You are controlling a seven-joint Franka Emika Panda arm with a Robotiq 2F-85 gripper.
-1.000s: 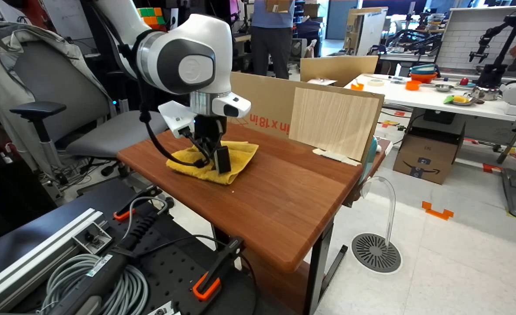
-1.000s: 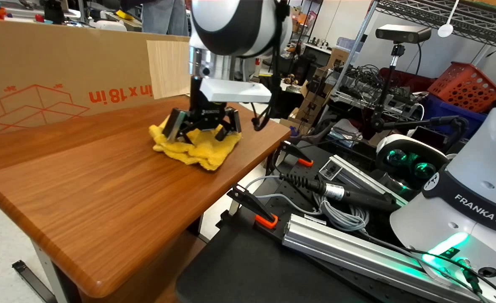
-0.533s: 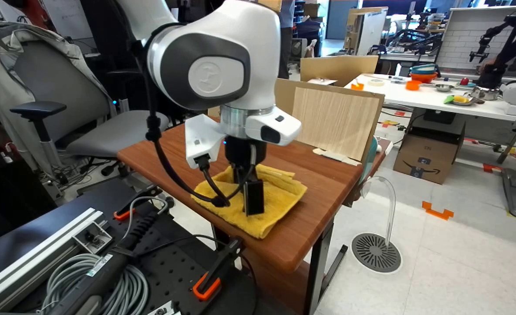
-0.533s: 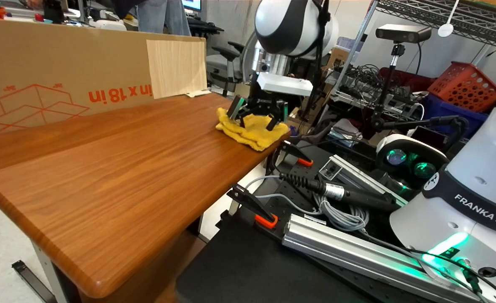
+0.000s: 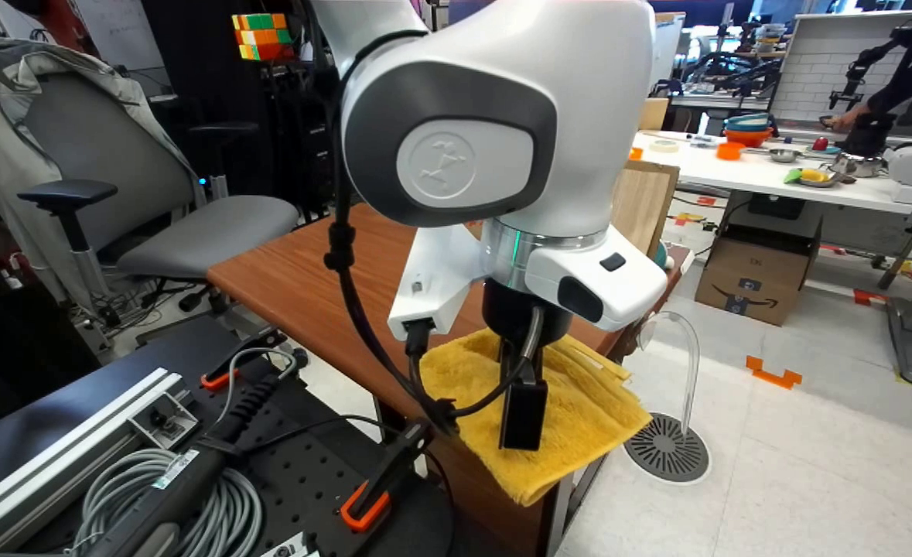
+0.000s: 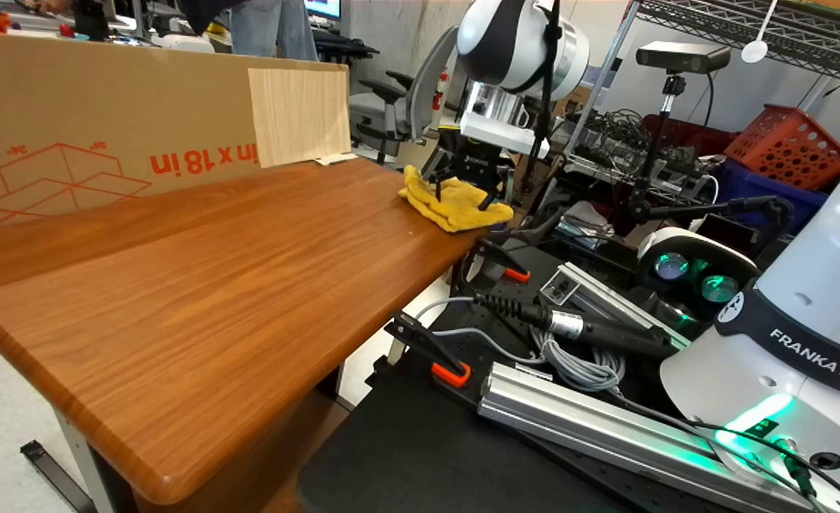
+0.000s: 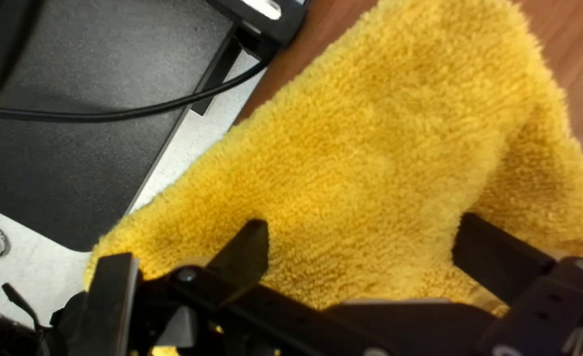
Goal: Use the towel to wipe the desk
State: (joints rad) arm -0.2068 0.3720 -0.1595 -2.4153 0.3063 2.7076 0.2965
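Note:
A folded yellow towel [image 5: 595, 410] covers the corner of the brown wooden desk [image 5: 363, 263], and its edge reaches past the desk's end. In an exterior view the towel [image 6: 455, 210] lies at the far right end of the desk [image 6: 234, 278]. My gripper [image 6: 464, 194] stands upright on the towel with its fingers spread wide. In the wrist view the towel [image 7: 360, 133] fills the space in front of and between the open jaws [image 7: 360, 227]. The finger ends are partly hidden, and I cannot tell how firmly they press on the cloth.
A cardboard sheet [image 6: 127, 121] with a wood-look panel [image 6: 298, 114] stands along one long desk edge. A black bench with orange-tipped clamps [image 5: 367, 503], a cable coil [image 5: 216, 503] and a metal rail [image 6: 590, 434] sits along the opposite side. A grey chair [image 5: 216, 228] stands behind.
My gripper and the towel have slid together along the desk from its middle to its end corner, still in contact. The fingers stay spread.

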